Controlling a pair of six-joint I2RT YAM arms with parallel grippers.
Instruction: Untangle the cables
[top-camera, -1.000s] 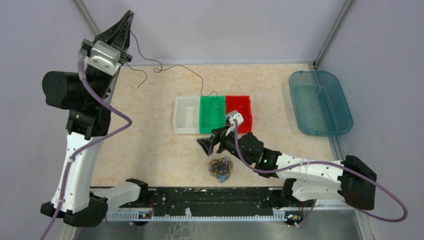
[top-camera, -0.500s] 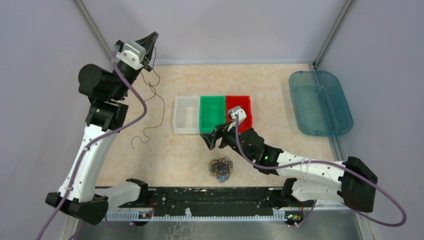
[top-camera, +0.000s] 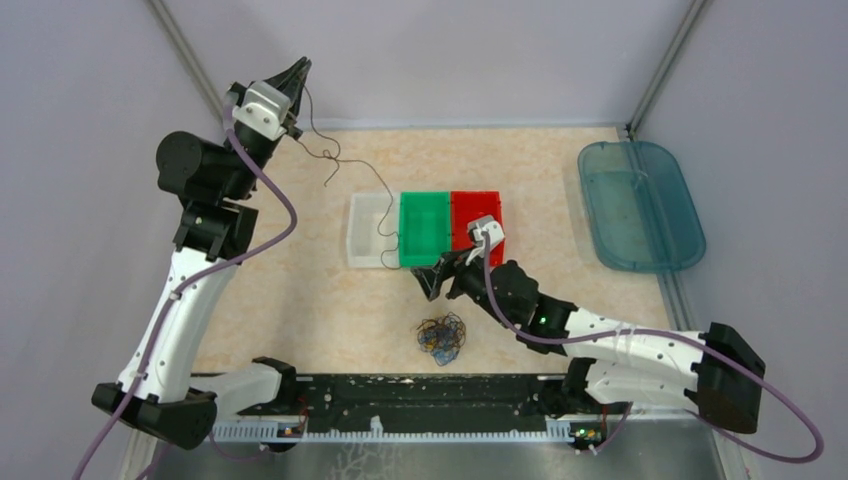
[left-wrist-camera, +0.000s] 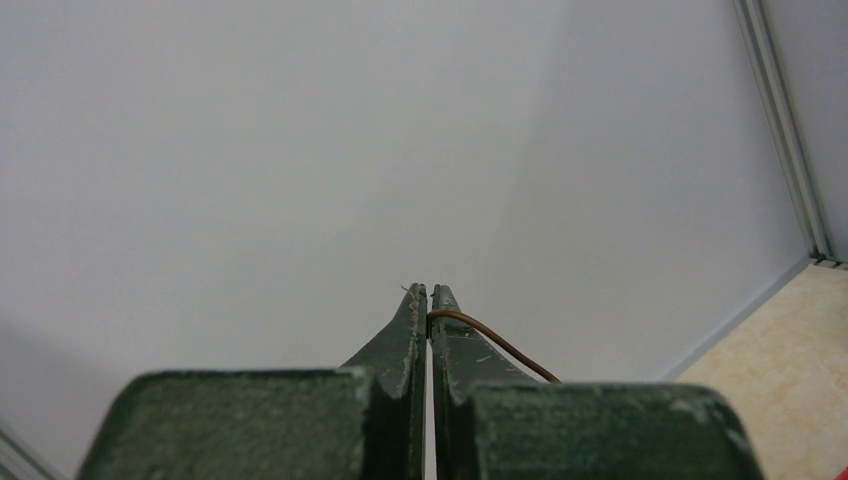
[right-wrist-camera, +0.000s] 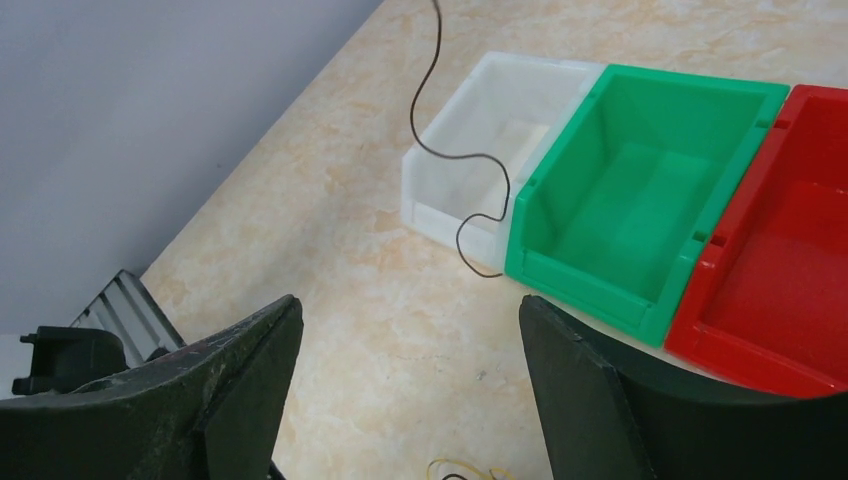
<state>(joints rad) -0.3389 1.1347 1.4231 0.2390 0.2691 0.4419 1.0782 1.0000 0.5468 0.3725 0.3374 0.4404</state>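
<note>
Single dark brown wire (top-camera: 335, 160) is pinched between the pressed-together fingertips of the left gripper (top-camera: 298, 70). That gripper is raised well to the far left of the green bin (top-camera: 425, 197), close to the back wall. In the left wrist view the left gripper (left-wrist-camera: 428, 290) is seen with no gap at its tips, and the brown wire (left-wrist-camera: 490, 340) is seen coming out on the right side of them.

From the pinch the wire is strung in loose curves toward the green bin and is passed over the white bin (top-camera: 352, 232), which is touching the green bin's left side. In the right wrist view the wire (right-wrist-camera: 440, 140) is seen ending in a small hook at the near wall of the white bin (right-wrist-camera: 440, 215), just left of the green bin (right-wrist-camera: 590, 270). Whether that end is resting on the table (top-camera: 300, 290) cannot be told.

The remaining cables, a small bundle (top-camera: 441, 337) of dark, blue and yellow-orange wire, are left on the table well to the near side of the green bin. Only a yellow sliver (right-wrist-camera: 465, 468) of it is caught at the bottom edge of the right wrist view.

The right gripper (top-camera: 430, 283) is held just in front of the green bin's near wall, between it and the bundle. Its fingers are spread wide, right gripper (right-wrist-camera: 408, 305), and nothing is held.

The red bin (top-camera: 476, 194) is set against the green bin's right side. A teal tray (top-camera: 640, 205) is placed well to the right of the green bin.
</note>
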